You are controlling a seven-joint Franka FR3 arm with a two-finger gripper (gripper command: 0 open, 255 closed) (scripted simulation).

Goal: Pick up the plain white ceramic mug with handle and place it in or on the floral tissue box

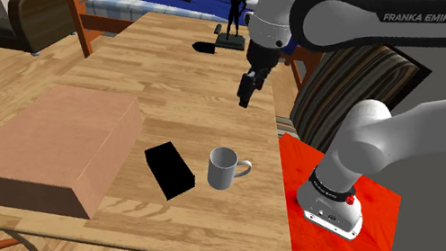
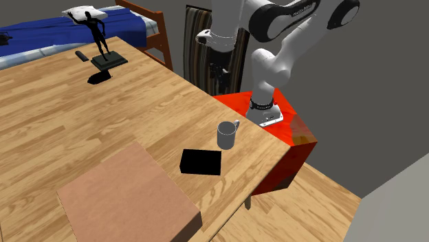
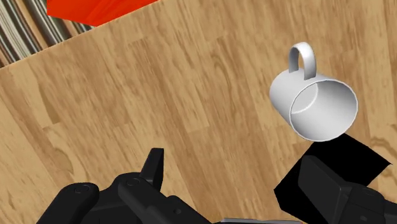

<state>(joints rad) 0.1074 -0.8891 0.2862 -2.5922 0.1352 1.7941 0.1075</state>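
Black hand (image 3: 238,175), fingers spread and empty, above the wooden surface (image 3: 159,95); white mug (image 3: 308,102) upright just beside a black box (image 3: 347,159).

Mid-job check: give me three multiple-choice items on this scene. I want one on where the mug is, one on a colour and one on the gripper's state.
1. Where does the plain white mug with a handle stand relative to the flat black box?
A. on top of it
B. beside it on the wooden table
C. inside it

2. What colour is the box-shaped stand under the arm?
A. blue
B. green
C. red

3. What is the all-black two-finger gripper doing?
A. open, holding nothing
B. shut on the mug
C. shut on the black box

Answers:
1 B: the shoulder view shows the mug upright on the tabletop next to the box.
2 C: its top and side are red.
3 A: in the wrist view the fingers stand apart, with bare table between them.
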